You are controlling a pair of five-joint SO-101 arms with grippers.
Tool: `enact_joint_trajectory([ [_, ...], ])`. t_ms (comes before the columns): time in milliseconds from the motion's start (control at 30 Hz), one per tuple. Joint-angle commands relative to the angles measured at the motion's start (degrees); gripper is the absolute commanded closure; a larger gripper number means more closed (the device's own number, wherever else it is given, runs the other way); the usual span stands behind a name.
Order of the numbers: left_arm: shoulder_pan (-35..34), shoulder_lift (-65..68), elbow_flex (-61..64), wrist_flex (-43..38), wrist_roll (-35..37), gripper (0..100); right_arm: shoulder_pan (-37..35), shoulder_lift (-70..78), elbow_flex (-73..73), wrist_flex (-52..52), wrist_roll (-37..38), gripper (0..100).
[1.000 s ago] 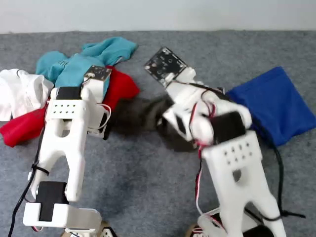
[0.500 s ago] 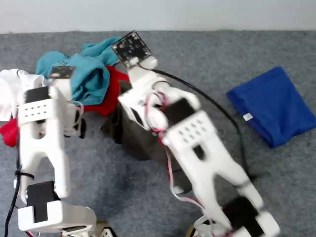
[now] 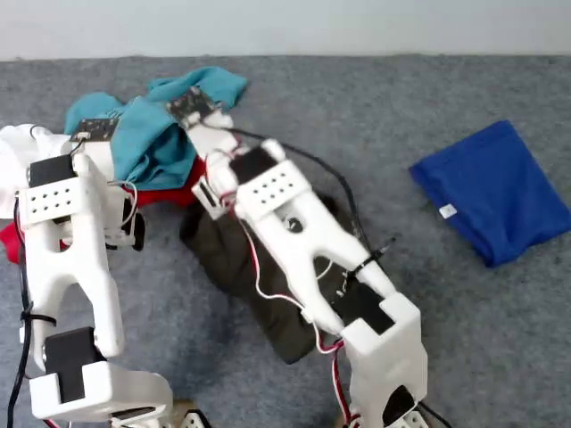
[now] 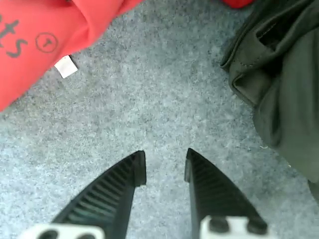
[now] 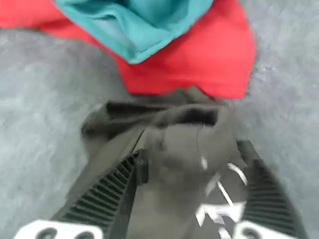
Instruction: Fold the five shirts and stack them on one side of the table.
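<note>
A dark shirt (image 3: 259,276) lies spread on the grey carpet at the middle left. My right gripper (image 5: 192,159) is open, and a bunched edge of the dark shirt (image 5: 184,134) lies between its wide-apart fingers. Beyond it are the red shirt (image 5: 199,64) and the teal shirt (image 5: 144,25). My left gripper (image 4: 164,164) is open over bare carpet, with the red shirt (image 4: 45,45) to one side and the dark shirt (image 4: 279,89) to the other. In the high view the teal shirt (image 3: 156,134) lies on the red shirt (image 3: 165,194), beside a white shirt (image 3: 22,156). A folded blue shirt (image 3: 491,187) rests at the right.
My right arm (image 3: 303,241) stretches diagonally from the front edge over the dark shirt to the pile. My left arm (image 3: 76,250) stands at the left. Bare grey carpet (image 3: 375,107) runs between the pile and the blue shirt.
My right arm has swung left across the table, and the dark shirt has moved with it toward the pile. My left arm has shifted left.
</note>
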Motion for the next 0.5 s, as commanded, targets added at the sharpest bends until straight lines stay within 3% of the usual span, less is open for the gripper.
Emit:
enact_joint_trajectory([
  [0, 0.09, 0.00, -1.71, 0.35, 0.26, 86, 1.98, -2.95, -15.47, 19.30, 7.30, 62.6],
  [100, 2.02, 0.09, -1.71, 0.35, 0.26, 86, 4.62, -4.44, -21.10, 27.03, 11.43, 62.6],
  [267, 8.00, 0.18, -0.48, 0.26, 0.18, 86, 14.20, -5.93, -12.48, 26.51, 11.69, 62.6],
  [467, 10.90, 0.26, 1.36, -0.09, 0.18, 86, 17.10, -0.66, 3.43, 22.02, 11.69, 62.6],
])
